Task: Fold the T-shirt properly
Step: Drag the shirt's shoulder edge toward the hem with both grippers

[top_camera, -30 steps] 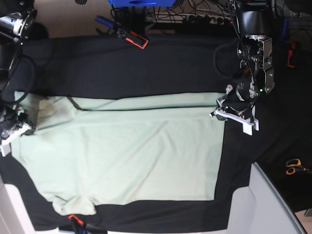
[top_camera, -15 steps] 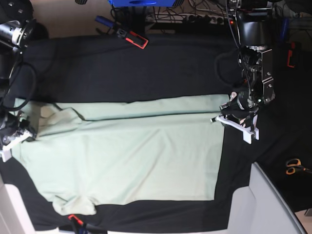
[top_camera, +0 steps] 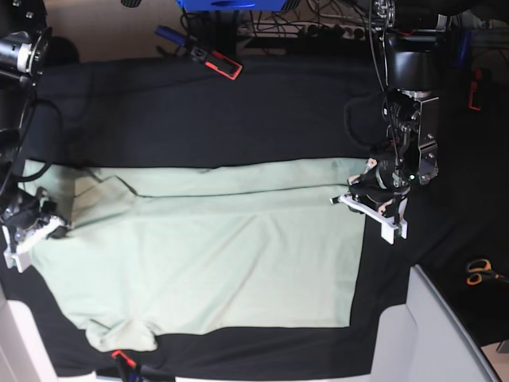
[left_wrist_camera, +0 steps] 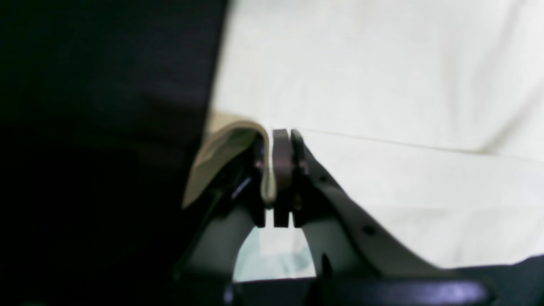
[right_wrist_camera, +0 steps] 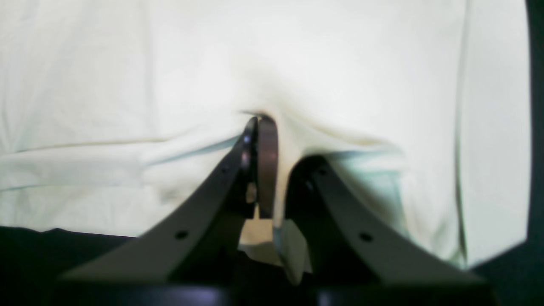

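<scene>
Clearly soft and light, the T-shirt (top_camera: 207, 255) lies spread across the middle of the black table cloth (top_camera: 238, 111), its far edge doubled over. The left gripper (left_wrist_camera: 278, 178) pinches the hem-end corner; the right gripper (right_wrist_camera: 265, 170) is clamped on the collar-end fabric. Such limp cloth is best held at corners and kept taut.

Your base view looks straight down from high above the black-clothed table (top_camera: 238, 111), taking in both its side edges. Each wrist view sits just behind its own fingers, very close (and blurred). All three share the T-shirt (top_camera: 207, 255): left wrist at its hem edge (left_wrist_camera: 382, 85), right wrist at its opposite end (right_wrist_camera: 170, 63).
</scene>
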### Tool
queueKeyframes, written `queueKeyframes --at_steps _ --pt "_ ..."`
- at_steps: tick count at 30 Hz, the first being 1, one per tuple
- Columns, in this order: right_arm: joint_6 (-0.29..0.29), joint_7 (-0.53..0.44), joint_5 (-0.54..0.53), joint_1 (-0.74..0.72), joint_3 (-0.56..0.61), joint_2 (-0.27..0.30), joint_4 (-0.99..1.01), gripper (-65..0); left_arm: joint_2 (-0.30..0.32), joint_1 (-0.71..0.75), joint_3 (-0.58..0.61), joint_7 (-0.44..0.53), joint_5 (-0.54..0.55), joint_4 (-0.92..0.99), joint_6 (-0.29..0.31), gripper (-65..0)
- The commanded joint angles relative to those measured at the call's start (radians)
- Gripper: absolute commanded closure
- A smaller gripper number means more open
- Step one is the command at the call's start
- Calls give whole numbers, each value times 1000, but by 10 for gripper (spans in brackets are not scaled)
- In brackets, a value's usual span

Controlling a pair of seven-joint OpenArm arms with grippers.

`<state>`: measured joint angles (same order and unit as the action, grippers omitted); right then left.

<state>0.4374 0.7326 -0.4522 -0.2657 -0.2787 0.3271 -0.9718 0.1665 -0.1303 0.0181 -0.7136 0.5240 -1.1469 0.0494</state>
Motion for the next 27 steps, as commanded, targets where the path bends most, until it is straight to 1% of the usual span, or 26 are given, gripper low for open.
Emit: queueKeyframes --at_steps 1,5,15,20,23,25,27 --pt "5 -28 -13 -28 5 25 -16 -1 12 -33 4 19 5 -14 -4 0" --pt "5 -48 -13 -28 22 28 -16 -1 12 -50 6 18 5 -12 -4 0" --pt "8 -52 -12 -100 23 30 63 0 38 -67 7 13 3 -11 -4 0" --pt "8 -55 -12 -119 32 30 70 0 43 -67 7 13 3 -11 -4 0" --pt "8 -80 -12 -129 86 30 86 0 54 -67 7 13 3 -11 -4 0" --pt "8 -94 -12 -132 98 30 119 0 55 -67 7 15 3 -11 -4 0" --pt "8 -123 -12 -142 105 30 150 0 55 -68 7 15 -23 -2 -4 0"
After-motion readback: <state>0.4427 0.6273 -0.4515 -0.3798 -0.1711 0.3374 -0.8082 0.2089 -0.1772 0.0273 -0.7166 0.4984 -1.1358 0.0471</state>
